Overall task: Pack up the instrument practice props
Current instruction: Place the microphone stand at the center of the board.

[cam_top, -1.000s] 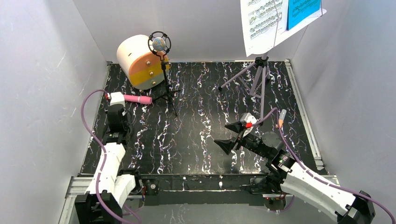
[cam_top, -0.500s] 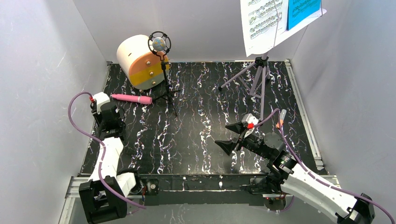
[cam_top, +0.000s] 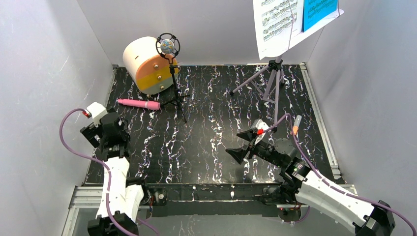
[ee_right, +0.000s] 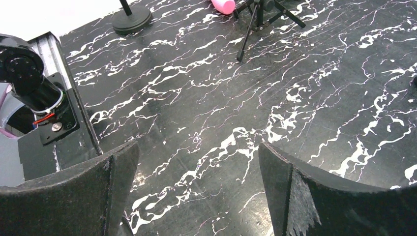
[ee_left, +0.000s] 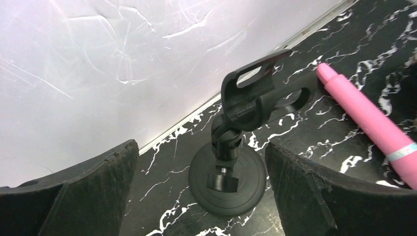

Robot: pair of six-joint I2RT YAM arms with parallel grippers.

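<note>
Pink mic (cam_top: 138, 103): lying flat on the mat (cam_top: 206, 128), rear left, just in front of the cream box (cam_top: 142, 63).
Clip stand (ee_left: 231, 169): upright near the mic's thin end.
Left gripper (ee_left: 201, 147): jaws wide, empty, facing the stand.
Right gripper (ee_right: 196, 147): jaws wide, empty, over the mid-right mat.

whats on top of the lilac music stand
A white sheet-music page and a blue page; they largely hide the top of the stand; their own tops are out of frame.
</note>
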